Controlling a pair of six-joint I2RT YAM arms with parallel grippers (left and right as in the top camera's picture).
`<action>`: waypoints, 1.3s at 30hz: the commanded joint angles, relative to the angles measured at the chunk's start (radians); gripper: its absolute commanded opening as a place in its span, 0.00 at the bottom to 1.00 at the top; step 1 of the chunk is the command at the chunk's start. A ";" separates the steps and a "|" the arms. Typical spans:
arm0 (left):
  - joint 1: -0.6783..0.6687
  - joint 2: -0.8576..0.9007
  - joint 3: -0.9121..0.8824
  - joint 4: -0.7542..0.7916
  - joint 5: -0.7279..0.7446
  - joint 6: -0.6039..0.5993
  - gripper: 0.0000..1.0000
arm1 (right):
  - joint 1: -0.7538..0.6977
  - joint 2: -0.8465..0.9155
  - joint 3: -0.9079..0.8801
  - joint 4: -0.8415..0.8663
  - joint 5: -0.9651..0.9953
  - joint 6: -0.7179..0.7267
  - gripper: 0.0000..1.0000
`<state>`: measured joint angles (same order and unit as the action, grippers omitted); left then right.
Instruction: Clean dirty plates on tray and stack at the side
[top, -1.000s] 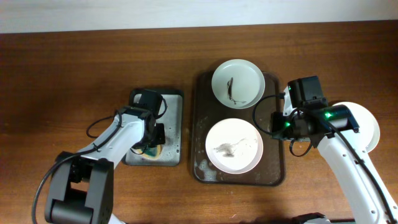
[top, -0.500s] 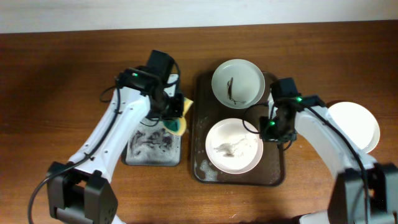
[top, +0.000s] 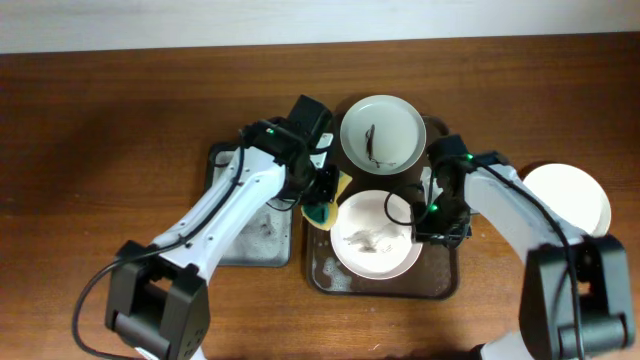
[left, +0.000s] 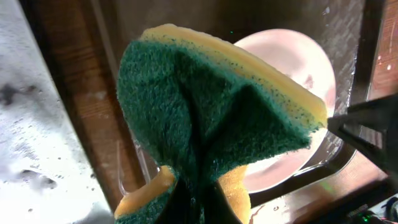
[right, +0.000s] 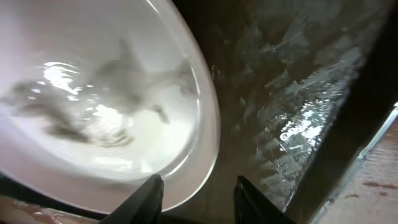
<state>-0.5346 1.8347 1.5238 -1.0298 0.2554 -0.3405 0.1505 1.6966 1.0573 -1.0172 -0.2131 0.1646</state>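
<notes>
The dark brown tray (top: 322, 272) holds two dirty white plates. The far plate (top: 383, 135) has a dark smear. The near plate (top: 375, 238) has grey smears. A third white plate (top: 575, 205) lies on the table right of the tray, partly under my right arm. My left gripper (top: 322, 195) is shut on a yellow and green sponge (left: 211, 118), held over the tray's left rim beside the near plate (left: 292, 68). My right gripper (right: 199, 199) is open, its fingers either side of the near plate's (right: 93, 93) right rim; it also shows in the overhead view (top: 428, 215).
The grey basin (top: 255, 235), wet and smeared, stands left of the tray on the brown wooden table; it also shows in the left wrist view (left: 37, 124). The tray floor (right: 286, 93) is wet and glistening right of the near plate.
My left gripper lifted the sponge out of the grey basin and carried it right to the tray's left rim. My right gripper moved left and down to the near plate's right rim.
</notes>
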 joint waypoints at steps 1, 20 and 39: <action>-0.021 0.000 0.016 0.045 0.014 0.000 0.00 | 0.005 -0.023 -0.060 0.024 -0.024 0.090 0.39; -0.150 0.195 0.016 0.193 0.229 -0.011 0.00 | 0.005 -0.023 -0.203 0.242 0.016 0.092 0.04; -0.224 0.426 0.018 0.096 -0.216 -0.172 0.00 | 0.005 -0.023 -0.187 0.292 0.015 0.171 0.04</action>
<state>-0.7826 2.1834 1.5761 -0.8680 0.4202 -0.4774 0.1516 1.6680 0.8627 -0.7456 -0.2863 0.3145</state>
